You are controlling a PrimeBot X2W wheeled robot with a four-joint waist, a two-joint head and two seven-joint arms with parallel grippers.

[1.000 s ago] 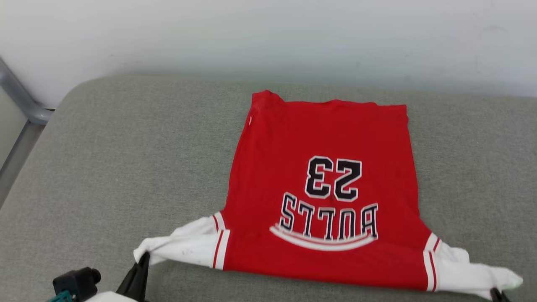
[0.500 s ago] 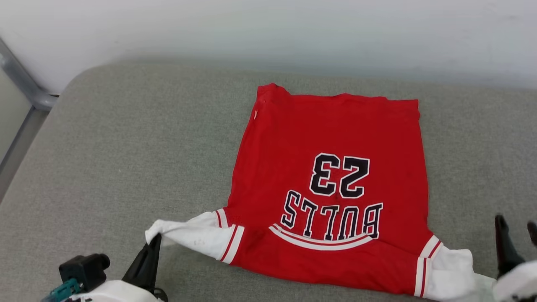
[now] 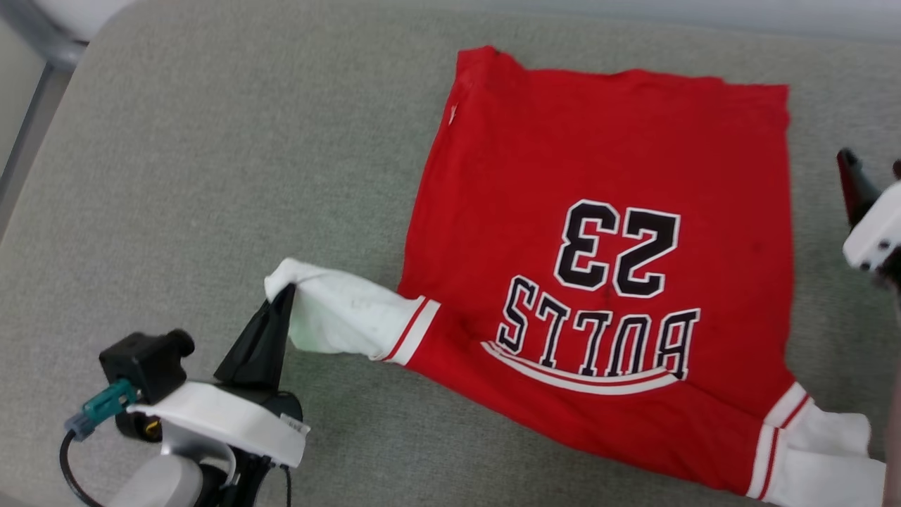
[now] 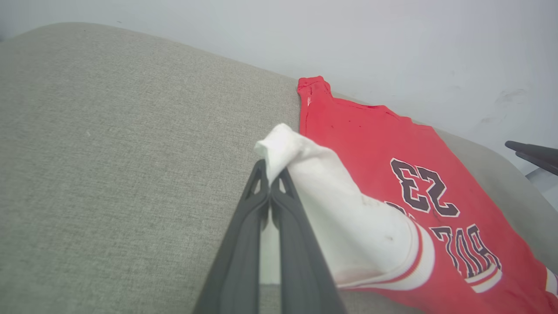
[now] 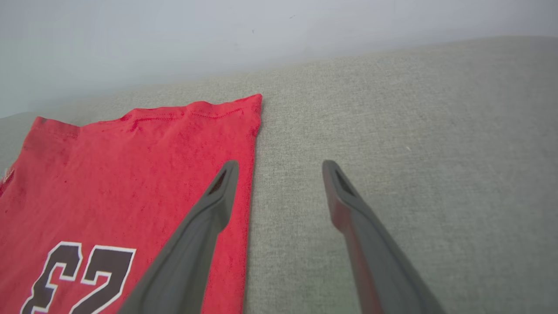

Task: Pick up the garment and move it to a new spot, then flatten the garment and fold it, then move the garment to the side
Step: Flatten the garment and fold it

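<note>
The red garment [image 3: 598,176] lies flat on the grey cushion [image 3: 211,176], its long way running from the robot toward the white wall [image 4: 392,43], sleeves nearest, letters upside down. The left gripper [image 3: 285,294] pinches one white sleeve tip tight. The right gripper [image 5: 280,165] hangs over the cushion just beside the garment's other edge, fingers wide apart, empty.

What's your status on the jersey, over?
Left end effector shut on jersey sleeve. Right end effector open, beside jersey. Nothing in the way.
</note>
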